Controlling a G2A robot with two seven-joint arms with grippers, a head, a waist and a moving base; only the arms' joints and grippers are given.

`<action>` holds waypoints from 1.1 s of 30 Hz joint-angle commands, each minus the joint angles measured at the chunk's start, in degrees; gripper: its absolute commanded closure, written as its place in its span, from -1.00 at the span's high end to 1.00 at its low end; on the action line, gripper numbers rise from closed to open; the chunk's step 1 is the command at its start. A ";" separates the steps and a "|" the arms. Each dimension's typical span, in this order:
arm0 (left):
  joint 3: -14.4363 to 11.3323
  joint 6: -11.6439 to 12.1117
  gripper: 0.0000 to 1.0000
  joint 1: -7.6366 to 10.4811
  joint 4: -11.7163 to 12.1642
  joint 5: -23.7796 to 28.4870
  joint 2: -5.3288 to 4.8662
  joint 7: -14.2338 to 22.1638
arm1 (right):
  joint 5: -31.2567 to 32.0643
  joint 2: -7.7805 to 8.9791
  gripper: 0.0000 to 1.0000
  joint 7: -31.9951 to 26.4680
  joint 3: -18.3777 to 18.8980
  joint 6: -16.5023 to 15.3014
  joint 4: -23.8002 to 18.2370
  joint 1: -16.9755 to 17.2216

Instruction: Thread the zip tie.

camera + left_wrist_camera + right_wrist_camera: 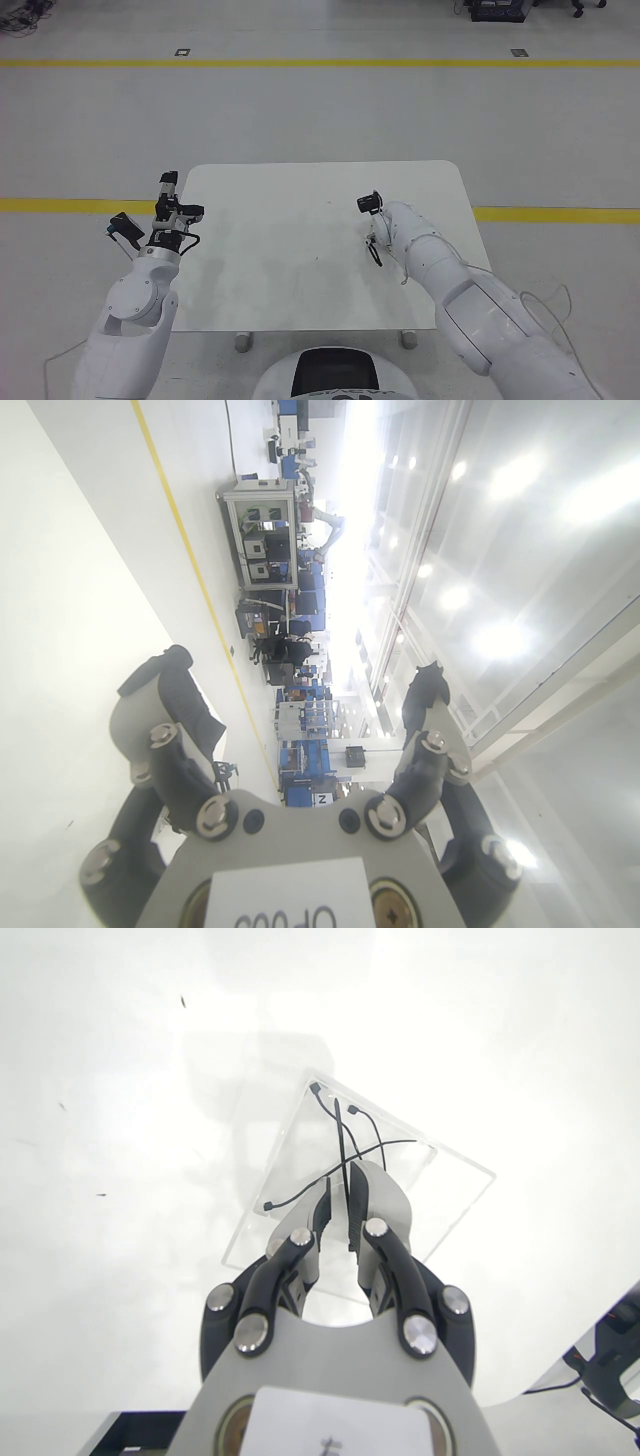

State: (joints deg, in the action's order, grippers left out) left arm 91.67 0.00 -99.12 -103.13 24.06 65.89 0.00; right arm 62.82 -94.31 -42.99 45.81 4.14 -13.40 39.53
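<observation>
Overhead: left gripper (178,200) high at the table's (300,200) left edge; right gripper (373,250) low, right of centre. Left wrist: fingers (170,700) spread wide, empty. Right wrist: pads (356,1198) narrowly apart astride one zip tie (341,1138) in clear tray (450,1188); closing may snag crossed neighbouring ties (372,1128).

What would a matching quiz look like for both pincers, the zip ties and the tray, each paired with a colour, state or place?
Things:
1 left pincer
2 right pincer
3 zip ties
4 tray

Descriptions:
A clear
B wide open
C black
D over the tray

Pairs: 1-B, 2-D, 3-C, 4-A.
</observation>
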 commanded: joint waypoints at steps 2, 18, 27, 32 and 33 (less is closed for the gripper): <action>0.00 0.00 1.00 0.00 0.00 0.00 0.00 0.00 | 0.34 -0.10 -0.72 0.05 -0.15 0.58 0.16 0.05; 0.00 0.00 1.00 0.00 0.00 0.00 0.00 0.00 | 0.87 -0.44 -1.00 0.13 -0.35 0.97 0.72 0.01; 0.00 0.00 1.00 0.00 0.00 0.00 0.00 0.00 | 1.87 -0.42 -1.00 -2.22 -0.58 1.63 -0.68 -0.84; 0.00 0.00 1.00 0.00 0.00 0.00 0.00 0.00 | 2.14 -0.07 -1.00 -4.48 -0.43 0.52 -2.04 -1.19; 0.00 0.00 1.00 0.00 0.00 0.00 0.00 0.00 | 2.18 0.07 -1.00 -4.99 -0.33 0.37 -2.47 -1.26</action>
State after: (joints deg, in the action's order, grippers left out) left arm 91.67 0.00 -99.12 -103.13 24.06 65.89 0.00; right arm 64.96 -94.34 -47.55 45.41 4.65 -15.56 38.32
